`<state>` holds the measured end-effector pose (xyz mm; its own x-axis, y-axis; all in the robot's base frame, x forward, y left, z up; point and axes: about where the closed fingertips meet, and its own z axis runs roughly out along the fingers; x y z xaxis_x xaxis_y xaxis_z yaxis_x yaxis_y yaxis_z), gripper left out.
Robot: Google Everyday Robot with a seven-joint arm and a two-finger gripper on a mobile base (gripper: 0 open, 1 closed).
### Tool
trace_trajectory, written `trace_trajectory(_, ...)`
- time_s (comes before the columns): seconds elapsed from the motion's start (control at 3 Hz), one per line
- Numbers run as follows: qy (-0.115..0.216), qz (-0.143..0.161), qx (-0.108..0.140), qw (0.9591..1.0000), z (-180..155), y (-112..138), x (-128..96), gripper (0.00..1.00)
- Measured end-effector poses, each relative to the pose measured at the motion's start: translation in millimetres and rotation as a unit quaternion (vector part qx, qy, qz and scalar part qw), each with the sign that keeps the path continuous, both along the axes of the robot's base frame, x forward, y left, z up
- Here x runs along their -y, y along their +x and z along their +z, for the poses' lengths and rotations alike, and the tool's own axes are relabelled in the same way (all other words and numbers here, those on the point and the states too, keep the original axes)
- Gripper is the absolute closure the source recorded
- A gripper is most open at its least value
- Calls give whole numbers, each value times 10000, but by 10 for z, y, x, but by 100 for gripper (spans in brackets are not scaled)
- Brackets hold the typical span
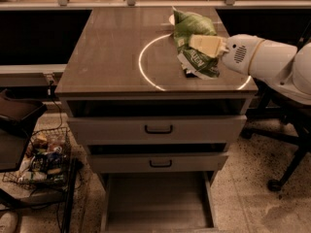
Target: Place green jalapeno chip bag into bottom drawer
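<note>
Gripper (203,45), far right over the countertop (107,47): cream fingers clamped on the green jalapeno chip bag (190,25), which is green above and dark green with white print below. Arm (262,57) white. Countertop brown, bearing a white ring (140,62). Bottom drawer (158,203) grey-tan; upper drawer handles (158,129) dark.
</note>
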<state>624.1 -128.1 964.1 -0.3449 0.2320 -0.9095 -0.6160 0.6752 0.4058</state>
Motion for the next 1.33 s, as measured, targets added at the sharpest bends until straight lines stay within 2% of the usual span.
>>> trace_trajectory(0.33,167,427,-162,9988,-95,-30,-59,100)
trace_trajectory(0.67,375,1216,-383,9911,-408,-347,-71,100)
trace_trajectory(1.0,270,1677,-694,9830,-972,-819,286,100)
trace_trajectory(1.33,350,2376,-1306,9619,-1781,-1689,667,100)
